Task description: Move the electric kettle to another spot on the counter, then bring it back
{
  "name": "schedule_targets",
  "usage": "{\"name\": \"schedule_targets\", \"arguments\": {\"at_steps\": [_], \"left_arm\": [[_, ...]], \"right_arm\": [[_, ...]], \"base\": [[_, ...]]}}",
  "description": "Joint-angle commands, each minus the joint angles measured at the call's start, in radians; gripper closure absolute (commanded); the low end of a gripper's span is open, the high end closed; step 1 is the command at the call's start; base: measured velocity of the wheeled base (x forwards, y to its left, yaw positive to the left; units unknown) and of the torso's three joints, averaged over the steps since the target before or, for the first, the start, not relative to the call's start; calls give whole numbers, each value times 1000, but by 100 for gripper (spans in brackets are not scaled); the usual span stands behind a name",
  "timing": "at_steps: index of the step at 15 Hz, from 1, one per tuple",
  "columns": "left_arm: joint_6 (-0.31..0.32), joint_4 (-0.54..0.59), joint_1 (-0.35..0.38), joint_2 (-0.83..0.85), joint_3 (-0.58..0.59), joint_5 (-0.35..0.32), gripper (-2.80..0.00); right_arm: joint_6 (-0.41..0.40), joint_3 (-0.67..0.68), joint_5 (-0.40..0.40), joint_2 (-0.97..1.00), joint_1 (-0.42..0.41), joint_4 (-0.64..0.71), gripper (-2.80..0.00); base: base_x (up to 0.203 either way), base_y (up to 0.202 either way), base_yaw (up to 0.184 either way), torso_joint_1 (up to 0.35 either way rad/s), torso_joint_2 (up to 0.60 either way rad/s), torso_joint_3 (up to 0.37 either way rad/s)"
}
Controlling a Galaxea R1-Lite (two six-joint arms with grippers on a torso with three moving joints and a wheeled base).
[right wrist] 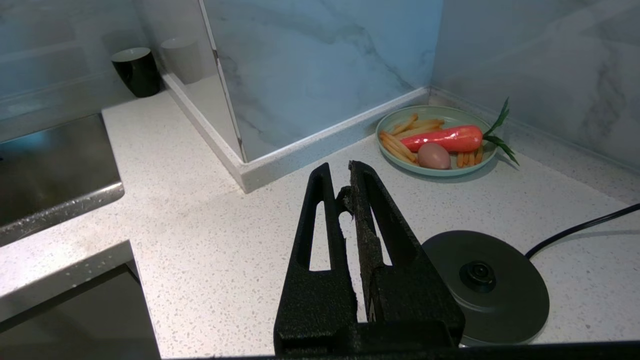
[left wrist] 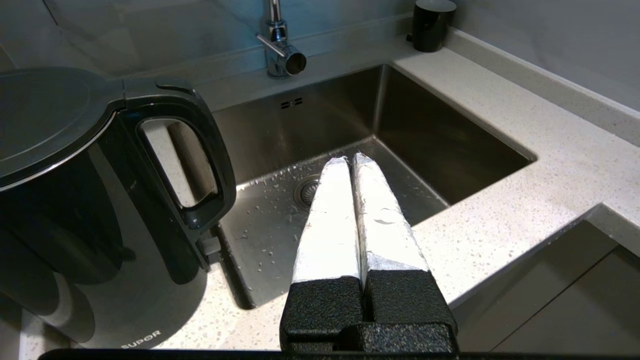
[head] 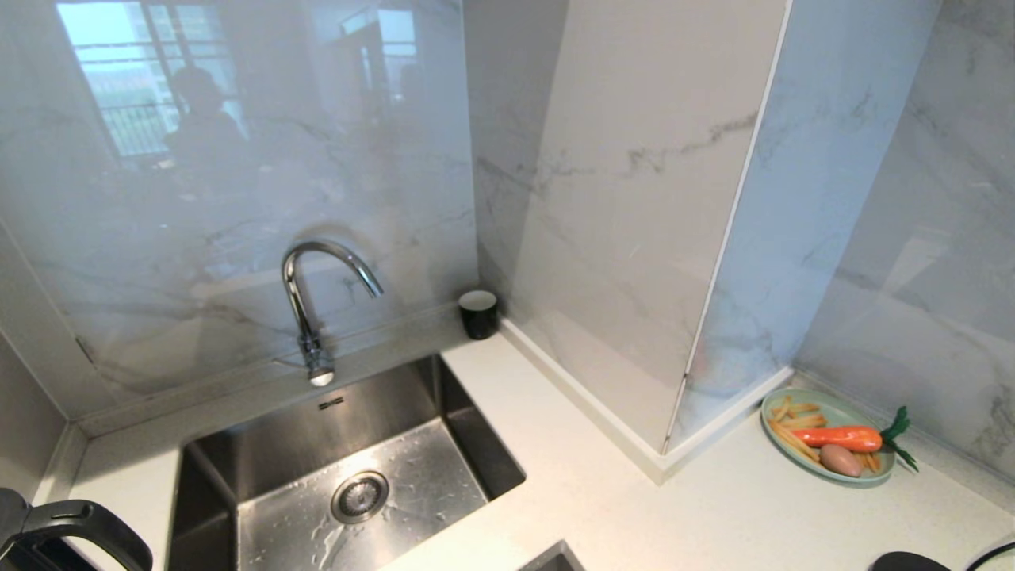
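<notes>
The electric kettle point(left wrist: 75, 210) is stood on the desk point(left wrist: 525, 165) just beside the sink point(left wrist: 280, 125), w/ left hand point(left wrist: 350, 162) closed, empty. The right hand point(right wrist: 340, 175) is held closed, empty, near base disc point(right wrist: 487, 285); plate point(right wrist: 400, 117) and cup point(right wrist: 136, 70) are set by the walls.

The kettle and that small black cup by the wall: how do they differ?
The electric kettle is far bigger than the cup. The kettle has a closed flat lid and a thick looped handle; the cup is open-topped, white inside. The kettle stands left of the sink, the cup in the back corner. Both are glossy black and upright on the counter.
</notes>
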Motion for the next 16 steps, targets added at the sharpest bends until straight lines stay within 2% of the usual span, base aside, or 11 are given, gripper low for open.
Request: {"name": "schedule_targets", "arguments": {"at_steps": [1, 16], "left_arm": [[0, 1, 0, 0, 0, 1, 0], [0, 1, 0, 0, 0, 1, 0]], "right_arm": [[0, 0, 1, 0, 0, -1, 0], [0, 0, 1, 0, 0, -1, 0]], "base": [[0, 0, 0, 0, 0, 0], [0, 0, 0, 0, 0, 0]]}}
